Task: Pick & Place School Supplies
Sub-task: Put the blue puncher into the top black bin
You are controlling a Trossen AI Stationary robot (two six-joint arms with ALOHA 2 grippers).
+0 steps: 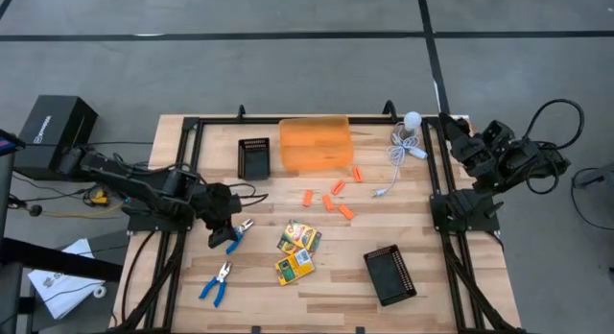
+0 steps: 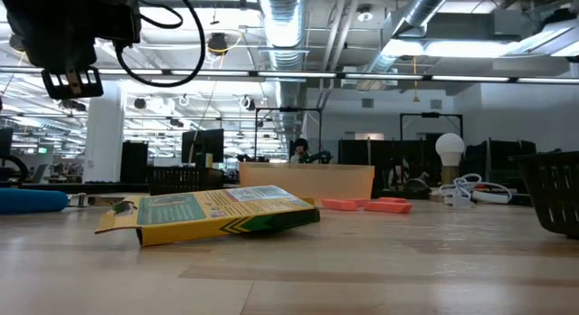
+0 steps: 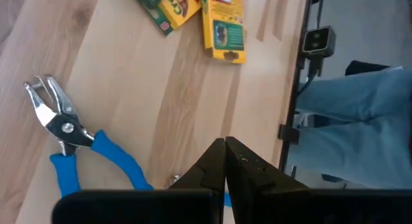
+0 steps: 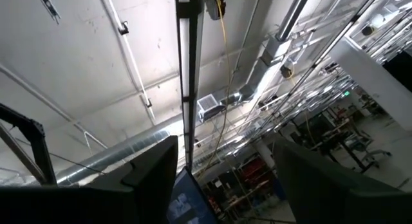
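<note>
Two blue-handled pliers lie flat on the wood table, one [image 1: 236, 236] just beside my left gripper [image 1: 225, 217] and one [image 1: 217, 282] nearer the front edge. My left gripper [image 3: 224, 154] hovers shut above the table with nothing in it, and the closer pliers [image 3: 71, 135] lie next to its fingers. Two yellow-and-green crayon boxes [image 1: 299, 238] [image 1: 295, 268] lie at mid-table. Several short orange sticks [image 1: 327, 202] are scattered beyond them. My right gripper [image 4: 225, 179] is raised at the table's right edge, open and pointing up at the ceiling.
An orange bin [image 1: 315, 144] sits at the far middle. One black ridged tray [image 1: 253, 157] stands beside it, and another [image 1: 389, 274] at the near right. A white cable with a bulb [image 1: 405, 140] lies at the far right. A person in jeans [image 3: 360, 121] stands beyond the table's near edge.
</note>
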